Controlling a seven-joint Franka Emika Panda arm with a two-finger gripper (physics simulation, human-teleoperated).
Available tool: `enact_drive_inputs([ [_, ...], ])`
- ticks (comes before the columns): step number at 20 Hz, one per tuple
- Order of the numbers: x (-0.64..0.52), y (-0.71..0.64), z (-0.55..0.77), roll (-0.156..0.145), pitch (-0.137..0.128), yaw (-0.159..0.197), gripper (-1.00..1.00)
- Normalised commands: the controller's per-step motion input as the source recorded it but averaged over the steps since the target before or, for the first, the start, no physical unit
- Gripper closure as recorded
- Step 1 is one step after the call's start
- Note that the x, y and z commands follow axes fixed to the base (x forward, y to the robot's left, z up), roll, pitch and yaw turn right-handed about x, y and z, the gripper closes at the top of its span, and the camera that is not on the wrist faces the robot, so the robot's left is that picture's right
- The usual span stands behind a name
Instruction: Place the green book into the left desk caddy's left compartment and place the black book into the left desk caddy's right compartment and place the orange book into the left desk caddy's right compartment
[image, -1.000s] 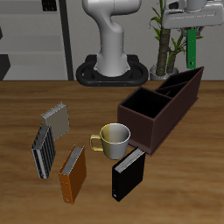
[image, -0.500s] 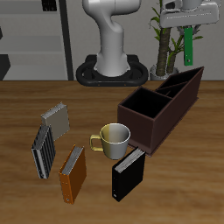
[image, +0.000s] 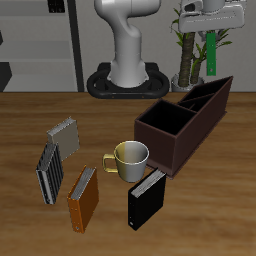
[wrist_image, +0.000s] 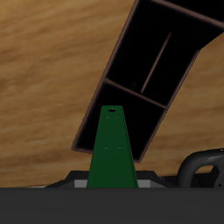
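The gripper (image: 212, 38) pinches the green book (image: 213, 55), which hangs upright, long axis vertical, high over the left desk caddy (image: 186, 120). The left compartment (image: 213, 94) lies directly below the book's lower edge.

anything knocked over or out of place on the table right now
Nothing stands out. The mug is upright, the black book and orange book lie apart from it, the caddy sits upright, and the gripper holds the green book above it.
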Motion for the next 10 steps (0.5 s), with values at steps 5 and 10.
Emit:
enact_drive_inputs([
  [5,0.22,-0.25,0.08,-0.062,0.011,-0.049,1.0],
  [10,0.11,0.03,-0.11,0.008,0.027,0.003,1.0],
])
